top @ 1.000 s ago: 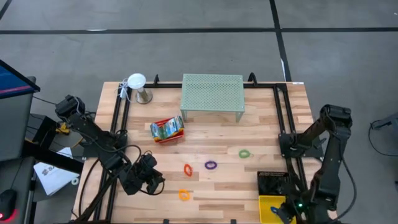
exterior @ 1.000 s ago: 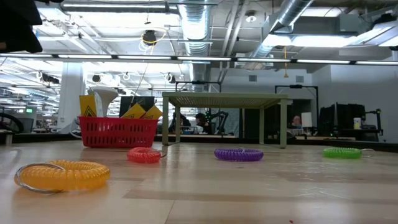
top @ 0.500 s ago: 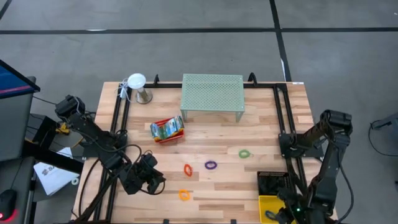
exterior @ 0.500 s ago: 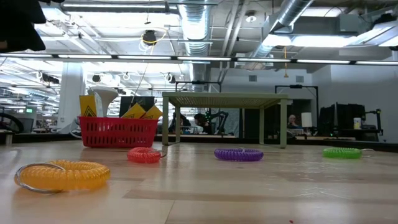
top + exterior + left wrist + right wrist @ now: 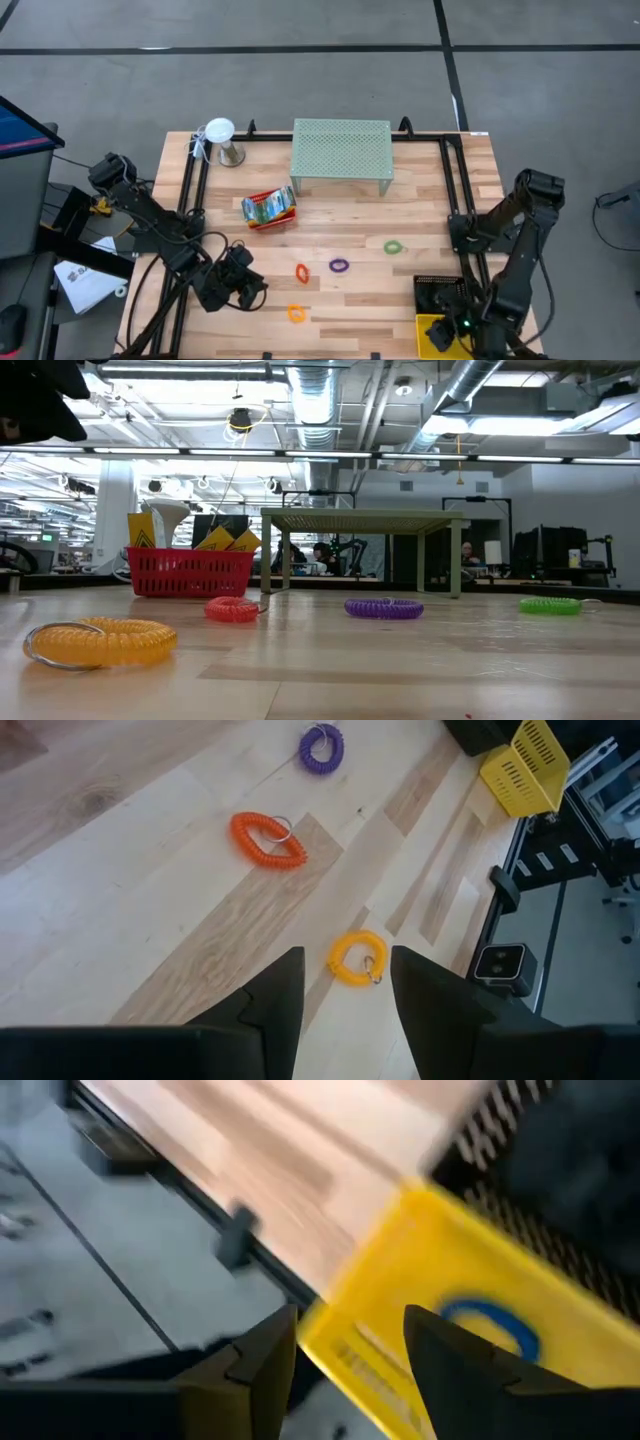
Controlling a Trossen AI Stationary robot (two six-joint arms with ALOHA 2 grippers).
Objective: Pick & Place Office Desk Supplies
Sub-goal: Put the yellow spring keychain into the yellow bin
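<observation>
Plainly, the mint-green mesh shelf is the biggest fixture on the wooden table, so everything here is placed from it. It is perforated sheet metal on thin legs, standing at the table's far edge.

Toward the near edge and to its left sits the red tray, an open plastic basket holding yellow-green crayon boxes, glossy card cartons tilted against each other. Well down from the shelf's right end, at the near right corner, stand the black tray and the yellow tray, both slotted plastic. A blue loop lies inside the yellow one.

The right gripper hangs over that yellow tray with its fingers spread and nothing between them; it looks to have finished a drop there.

Four loops remain on bare wood, all springy coiled plastic rings lying flat: green loop below the shelf's right leg, purple loop below its middle, red-orange loop just left of that, and yellow-orange loop nearest the table's front edge.

The left gripper waits far down-left of the shelf, fingers parted and empty. The yellow-orange loop lies straight ahead of it, framed between its fingers in the wrist view, its oval running across their line. I judge the left arm much the nearer for that pick.
</observation>
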